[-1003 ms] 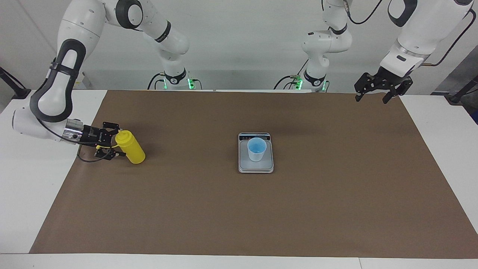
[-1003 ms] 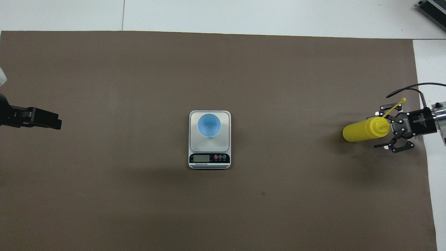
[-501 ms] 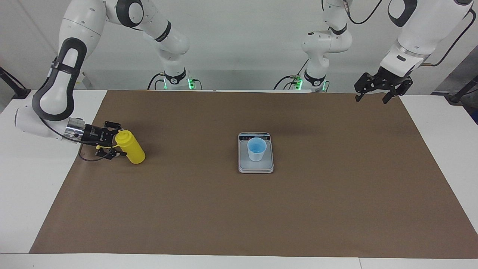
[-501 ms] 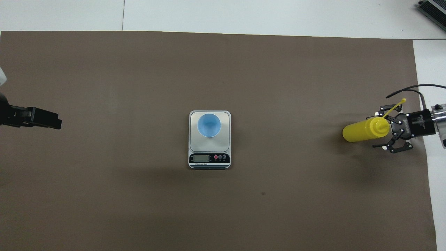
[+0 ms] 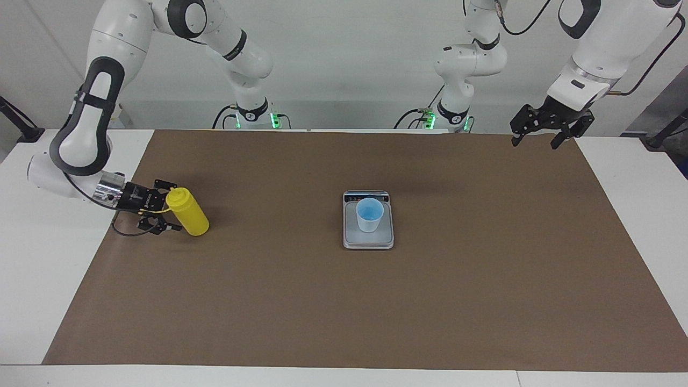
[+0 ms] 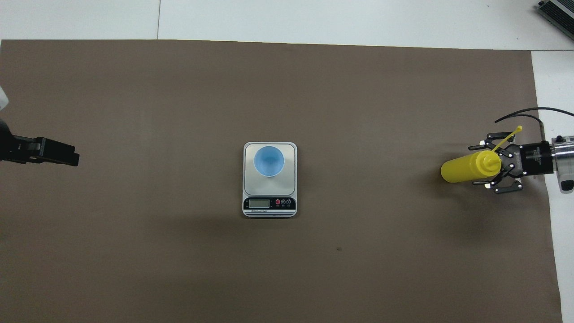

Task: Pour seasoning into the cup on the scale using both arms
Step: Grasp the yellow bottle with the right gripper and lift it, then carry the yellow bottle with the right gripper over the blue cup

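The yellow seasoning bottle (image 5: 189, 215) stands on the brown mat at the right arm's end of the table, its cap tether sticking out (image 6: 509, 137). My right gripper (image 5: 166, 207) slants down at the bottle's top, open, one finger on each side of the shoulder (image 6: 483, 165); I see no contact. The light-blue cup (image 5: 369, 214) stands on the silver scale (image 5: 368, 241) at mid table, also in the overhead view (image 6: 269, 160). The scale's display (image 6: 259, 203) faces the robots. My left gripper (image 5: 535, 141) hangs open in the air over the mat's edge at the left arm's end (image 6: 58, 154).
A brown mat (image 5: 344, 301) covers most of the white table (image 5: 32, 301). A black cable (image 5: 126, 231) loops from the right wrist over the mat's edge beside the bottle.
My right gripper has shifted slightly toward the table's middle and its fingers have drawn in a little around the bottle's top. The bottle, cup, scale and left arm have not moved.
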Available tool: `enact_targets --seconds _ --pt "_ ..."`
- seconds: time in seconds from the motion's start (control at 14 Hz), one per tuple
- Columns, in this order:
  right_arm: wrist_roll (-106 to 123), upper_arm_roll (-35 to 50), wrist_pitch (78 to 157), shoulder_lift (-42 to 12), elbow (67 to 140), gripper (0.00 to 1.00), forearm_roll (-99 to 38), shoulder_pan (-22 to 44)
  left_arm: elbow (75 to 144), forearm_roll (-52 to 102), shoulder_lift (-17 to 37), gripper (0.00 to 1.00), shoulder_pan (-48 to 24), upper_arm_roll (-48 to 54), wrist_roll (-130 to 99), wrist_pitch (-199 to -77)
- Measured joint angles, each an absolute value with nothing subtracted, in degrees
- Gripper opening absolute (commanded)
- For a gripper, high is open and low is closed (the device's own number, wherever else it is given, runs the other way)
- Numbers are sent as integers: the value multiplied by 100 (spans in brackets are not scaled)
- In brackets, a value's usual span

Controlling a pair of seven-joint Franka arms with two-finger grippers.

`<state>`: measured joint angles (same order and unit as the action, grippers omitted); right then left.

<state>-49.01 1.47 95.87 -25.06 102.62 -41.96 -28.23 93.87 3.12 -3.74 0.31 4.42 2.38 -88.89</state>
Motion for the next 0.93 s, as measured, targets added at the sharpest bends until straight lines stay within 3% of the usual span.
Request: enact_targets --seconds 0.07,0.14,0.57,0.93 --pt "-4899 147 9580 -2483 10307 37 -4289 -2823 9387 312 -374 100 31 442 238 -8889" --pt "-4898 147 9573 -2444 10366 1 -4400 -2822 9387 312 -374 100 31 442 238 -8889" --pt "-5082 150 9637 -2014 10461 0 -4470 -2732 9387 312 -374 100 31 442 238 -8889" --pt "-6185 154 10227 -1303 10474 0 -4140 -1872 9387 312 -374 100 31 442 238 -8889"
